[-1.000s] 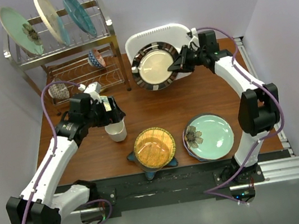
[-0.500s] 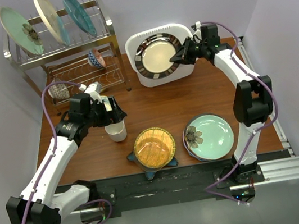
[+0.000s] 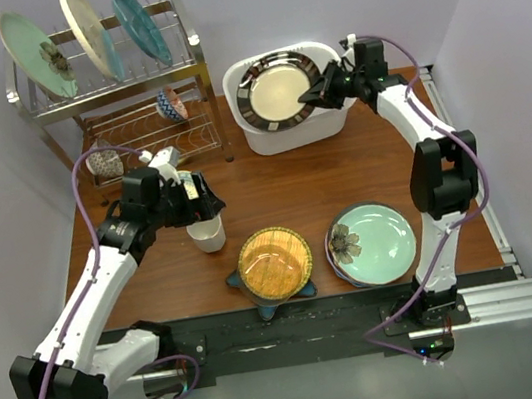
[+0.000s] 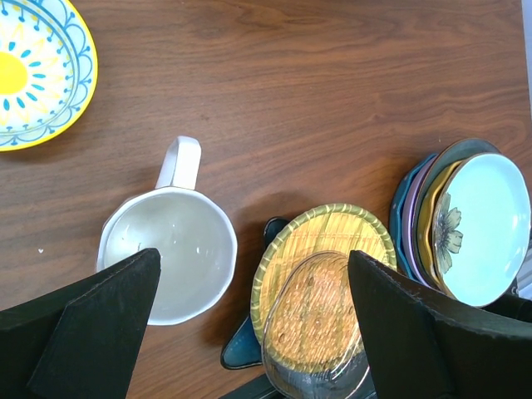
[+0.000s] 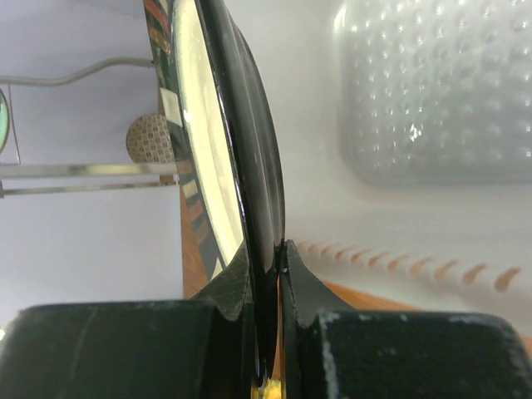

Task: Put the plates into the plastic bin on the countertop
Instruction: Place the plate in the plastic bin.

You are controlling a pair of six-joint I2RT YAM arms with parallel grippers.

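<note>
My right gripper (image 3: 316, 98) is shut on the rim of the black-striped plate with a gold centre (image 3: 279, 91), holding it tilted inside the white plastic bin (image 3: 335, 124) at the back of the countertop (image 3: 284, 186). In the right wrist view the plate's dark edge (image 5: 253, 150) is pinched in that gripper (image 5: 266, 258), with the bin's white wall (image 5: 432, 100) behind it. My left gripper (image 3: 200, 198) hangs open over the white mug (image 3: 208, 235). An amber plate (image 3: 274, 262) lies on a teal star-shaped one (image 4: 241, 349). A mint flower plate (image 3: 374, 241) tops a stack.
A steel wire dish rack (image 3: 127, 90) stands at the back left with three plates upright on top and a small bowl (image 3: 170, 103) below. A patterned bowl (image 4: 33, 71) sits on the wood left of the mug (image 4: 170, 249). Walls close both sides.
The right gripper carried the striped plate toward the back. The left arm has not moved.
</note>
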